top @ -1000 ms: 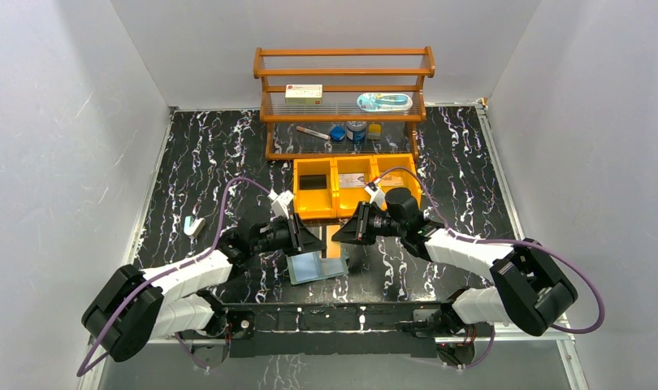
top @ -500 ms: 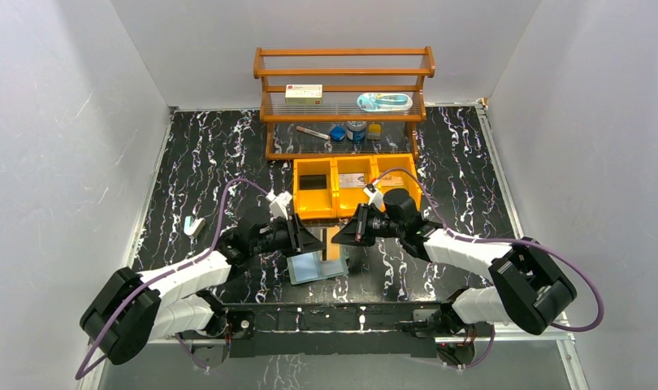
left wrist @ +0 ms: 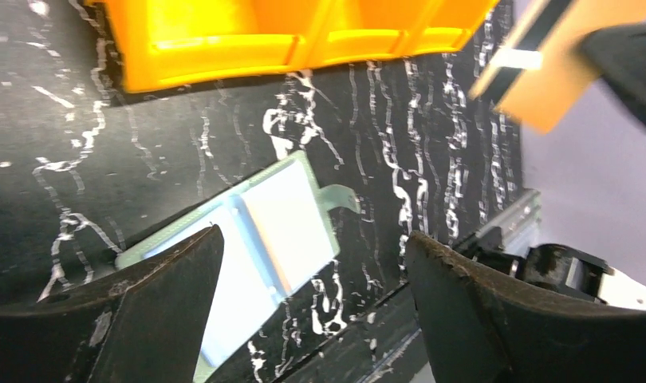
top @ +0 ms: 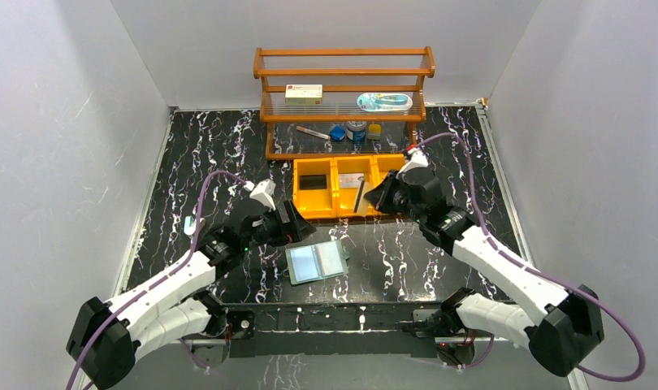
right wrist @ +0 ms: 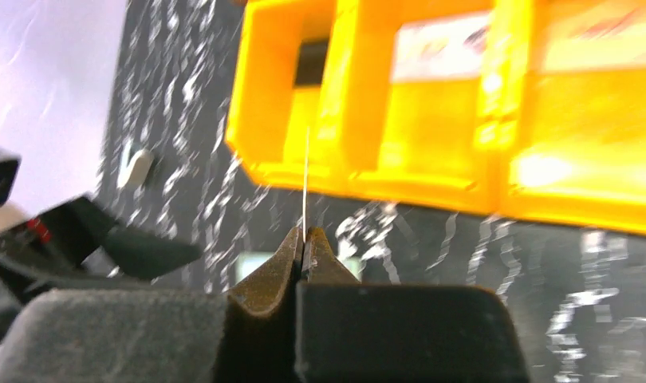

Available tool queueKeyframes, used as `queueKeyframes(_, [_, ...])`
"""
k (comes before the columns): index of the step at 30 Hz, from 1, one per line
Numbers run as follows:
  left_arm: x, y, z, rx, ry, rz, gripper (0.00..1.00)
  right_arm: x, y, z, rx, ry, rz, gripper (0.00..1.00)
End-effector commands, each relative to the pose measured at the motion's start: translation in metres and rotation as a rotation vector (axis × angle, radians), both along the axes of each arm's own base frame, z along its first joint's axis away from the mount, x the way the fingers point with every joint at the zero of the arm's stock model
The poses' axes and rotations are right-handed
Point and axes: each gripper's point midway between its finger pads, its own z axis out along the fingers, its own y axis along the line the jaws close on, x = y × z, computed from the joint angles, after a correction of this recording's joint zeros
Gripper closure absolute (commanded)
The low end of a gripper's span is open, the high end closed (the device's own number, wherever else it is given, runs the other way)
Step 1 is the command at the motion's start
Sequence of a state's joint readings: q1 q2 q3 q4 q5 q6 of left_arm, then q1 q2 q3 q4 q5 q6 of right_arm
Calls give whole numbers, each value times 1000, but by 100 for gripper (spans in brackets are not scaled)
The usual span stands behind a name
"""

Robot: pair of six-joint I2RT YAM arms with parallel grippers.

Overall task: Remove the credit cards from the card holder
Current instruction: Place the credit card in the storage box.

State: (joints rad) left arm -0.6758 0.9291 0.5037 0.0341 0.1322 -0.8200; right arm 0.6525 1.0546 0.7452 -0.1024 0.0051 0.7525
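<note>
The card holder [top: 316, 262] lies open and flat on the black marbled table, pale blue-green pockets up; in the left wrist view the card holder [left wrist: 280, 215] sits below and between the fingers. My left gripper [top: 296, 226] [left wrist: 313, 238] hovers just left of and above it, open, with nothing held. My right gripper [top: 371, 197] [right wrist: 304, 235] is shut on an orange-tan credit card [left wrist: 543, 72], raised in front of the orange bins. That card shows edge-on as a thin line [right wrist: 305, 175] [top: 360, 197]. A dark card [top: 313, 182] and a greyish card [top: 352, 180] lie in the bins.
The orange three-compartment bins [top: 326, 214] stand just behind both grippers. Behind them is a wooden shelf [top: 344, 118] carrying a white box [top: 303, 94] and small items. A small white object [top: 194, 225] lies at the left. The table's near rail [left wrist: 511, 215] runs close to the holder.
My right gripper closed on the card, lifted it off the holder and carried it back toward the bins. My left gripper opened and drew away to the left, leaving the holder flat.
</note>
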Motion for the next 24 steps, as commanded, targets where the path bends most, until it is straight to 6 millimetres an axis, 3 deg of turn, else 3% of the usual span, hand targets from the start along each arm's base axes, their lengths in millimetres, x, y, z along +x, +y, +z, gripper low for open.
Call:
queueKeyframes(1, [12,25,2,131,-31,86,14,38,-70,28,-283,-202,-262,100])
queueKeyframes(6, [22,31,9,175,-62,123,2,62,-96,32,-499,-258,-293,100])
queueKeyframes(11, [27,36,12,226,-84,126,2,85,-110,24,-702,-273,-176,100])
queueKeyframes(16, [28,37,11,253,-95,111,2,100,-105,16,-803,-369,29,100])
queueKeyframes(24, [27,36,12,267,-86,91,2,131,-115,-6,-1074,-451,240,100])
